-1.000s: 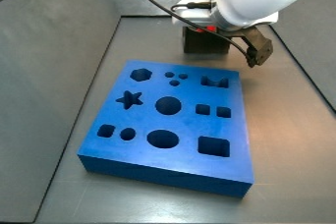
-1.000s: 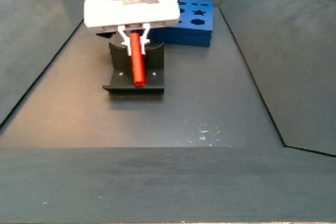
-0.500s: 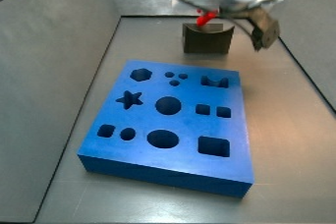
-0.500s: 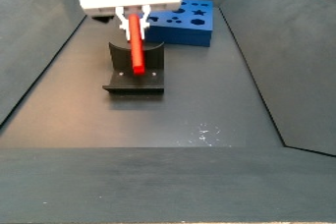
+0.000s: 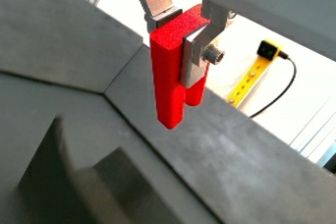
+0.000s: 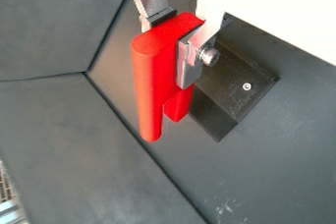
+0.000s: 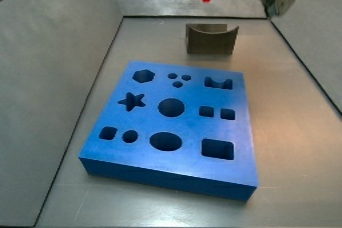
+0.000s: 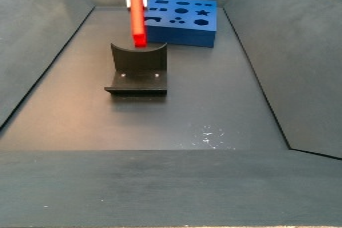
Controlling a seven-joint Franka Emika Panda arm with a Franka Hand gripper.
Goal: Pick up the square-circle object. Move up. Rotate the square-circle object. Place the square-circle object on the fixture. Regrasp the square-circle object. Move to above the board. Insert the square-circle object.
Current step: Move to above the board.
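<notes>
Dark grey flooring carries the fixture (image 8: 136, 69) and the board (image 7: 171, 122); above the fixture, the gripper (image 6: 175, 33) clamps the square-circle object (image 5: 172, 71), regrasp apparently done; next, carry it over the board

Square-circle object (image 5: 170, 66): bright red elongated block, hanging long-axis tilted, upper end clamped between the silver fingers of the tool (image 5: 178, 24); in a side view (image 8: 135, 17) it is raised clear above the fixture (image 8: 138, 70), not touching; fixture dark grey, U-shaped dip on top, standing on the floor near the board's far end (image 7: 211, 38); board (image 7: 175, 119) blue slab with star, round, square cut-outs, lying flat.
</notes>
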